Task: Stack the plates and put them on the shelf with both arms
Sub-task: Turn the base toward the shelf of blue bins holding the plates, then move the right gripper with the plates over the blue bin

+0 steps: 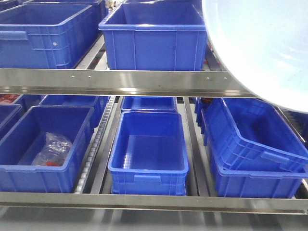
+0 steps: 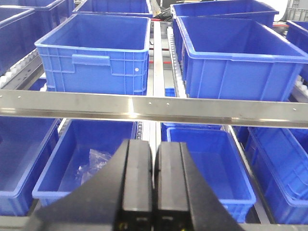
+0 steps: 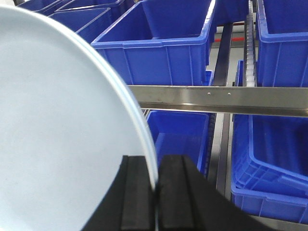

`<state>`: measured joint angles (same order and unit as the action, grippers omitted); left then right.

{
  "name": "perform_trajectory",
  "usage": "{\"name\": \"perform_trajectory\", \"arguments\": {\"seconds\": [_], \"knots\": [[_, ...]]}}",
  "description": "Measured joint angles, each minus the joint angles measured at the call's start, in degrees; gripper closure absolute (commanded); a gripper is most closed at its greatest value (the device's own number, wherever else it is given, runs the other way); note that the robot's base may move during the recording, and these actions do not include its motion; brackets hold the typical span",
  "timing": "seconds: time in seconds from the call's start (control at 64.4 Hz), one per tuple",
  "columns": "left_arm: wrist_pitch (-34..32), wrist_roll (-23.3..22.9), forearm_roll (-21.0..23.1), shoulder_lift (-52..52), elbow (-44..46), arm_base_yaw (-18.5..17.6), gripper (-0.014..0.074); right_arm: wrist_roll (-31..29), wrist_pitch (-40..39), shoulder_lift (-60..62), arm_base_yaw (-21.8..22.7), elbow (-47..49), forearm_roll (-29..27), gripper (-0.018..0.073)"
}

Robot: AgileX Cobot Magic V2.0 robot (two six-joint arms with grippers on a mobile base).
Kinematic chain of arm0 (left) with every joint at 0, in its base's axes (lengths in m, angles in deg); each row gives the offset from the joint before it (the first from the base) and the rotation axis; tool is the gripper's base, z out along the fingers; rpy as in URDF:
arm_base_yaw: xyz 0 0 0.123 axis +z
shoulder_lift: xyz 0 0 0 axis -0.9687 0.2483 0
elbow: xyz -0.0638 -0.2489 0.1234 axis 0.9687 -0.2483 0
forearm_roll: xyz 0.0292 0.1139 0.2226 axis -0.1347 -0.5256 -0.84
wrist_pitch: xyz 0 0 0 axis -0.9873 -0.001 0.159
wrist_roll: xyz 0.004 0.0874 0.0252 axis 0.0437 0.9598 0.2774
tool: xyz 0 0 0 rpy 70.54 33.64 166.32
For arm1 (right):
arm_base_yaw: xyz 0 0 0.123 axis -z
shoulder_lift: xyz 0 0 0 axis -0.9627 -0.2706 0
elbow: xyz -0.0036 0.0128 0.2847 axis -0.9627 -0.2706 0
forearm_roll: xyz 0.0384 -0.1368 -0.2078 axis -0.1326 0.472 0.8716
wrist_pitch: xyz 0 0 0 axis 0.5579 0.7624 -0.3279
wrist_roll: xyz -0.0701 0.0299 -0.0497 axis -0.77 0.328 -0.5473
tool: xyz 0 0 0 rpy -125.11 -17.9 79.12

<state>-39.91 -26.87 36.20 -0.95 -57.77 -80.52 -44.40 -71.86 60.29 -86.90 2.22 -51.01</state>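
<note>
A: So, front view?
B: One pale bluish-white glossy round plate [image 1: 260, 43] hangs at upper right, before the stainless-steel shelf [image 1: 120, 79]; not shelved yet.
A: Left wrist?
B: The left gripper [image 2: 154, 192] is clenched, empty.
A: Right wrist?
B: The right gripper [image 3: 155, 197] pinches the plate's rim; stacking unconfirmed.

text: none legible | labels: none | brands: none | numbers: none

Three close frontal views of shelf [image 1: 120, 82]
</note>
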Motion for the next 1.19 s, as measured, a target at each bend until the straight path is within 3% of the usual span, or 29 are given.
{"name": "perform_trajectory", "arguments": {"seconds": [1.195], "knots": [[0.0,0.0,0.0,0.0,0.0,0.0,0.0516,0.0,0.0,0.0,0.0,0.0,0.0,0.0503]]}}
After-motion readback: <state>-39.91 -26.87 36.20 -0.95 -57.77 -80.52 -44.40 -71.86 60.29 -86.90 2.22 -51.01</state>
